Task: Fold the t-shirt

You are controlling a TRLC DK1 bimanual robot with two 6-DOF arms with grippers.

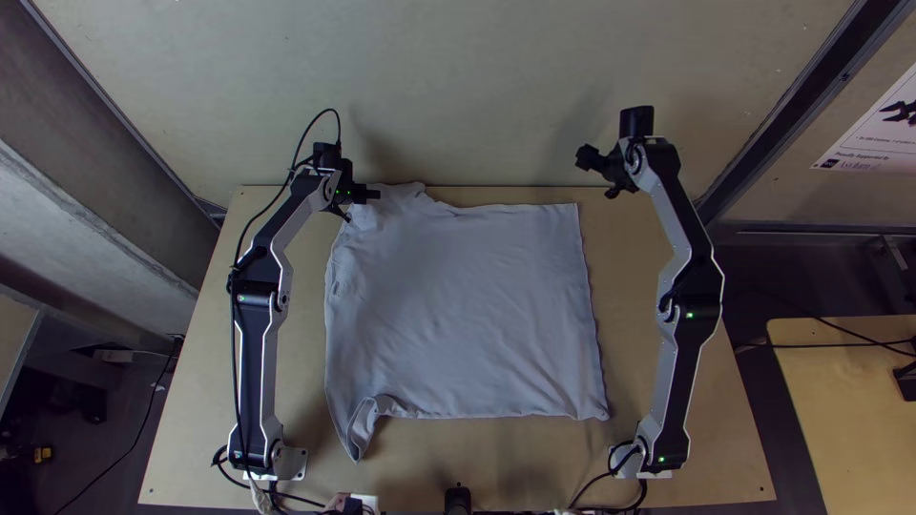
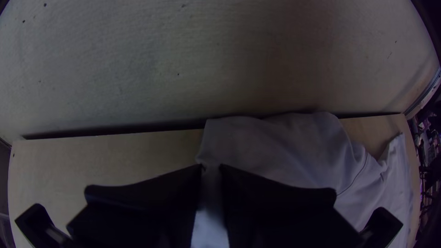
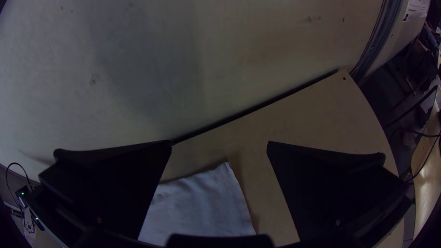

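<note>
The light grey t-shirt [image 1: 463,310] lies spread on the table, its lower left corner turned over in a small fold. Above its upper left corner is my left gripper [image 1: 370,195]. In the left wrist view, a gathered edge of the shirt [image 2: 285,147] runs between the close-set fingertips of the left gripper [image 2: 211,168], shut on it. My right gripper [image 1: 597,170] hangs high above the table's far part, near the shirt's upper right corner. In the right wrist view the right gripper [image 3: 219,142] is wide open, and the shirt's corner [image 3: 202,202] lies below, between and apart from its fingers.
A pale wall [image 1: 477,86] rises behind the far edge of the wooden table [image 1: 496,458]. Bare wood borders the shirt on both sides and along the near edge. A black cable [image 1: 236,334] runs along the left arm. Another table [image 1: 849,410] stands at the right.
</note>
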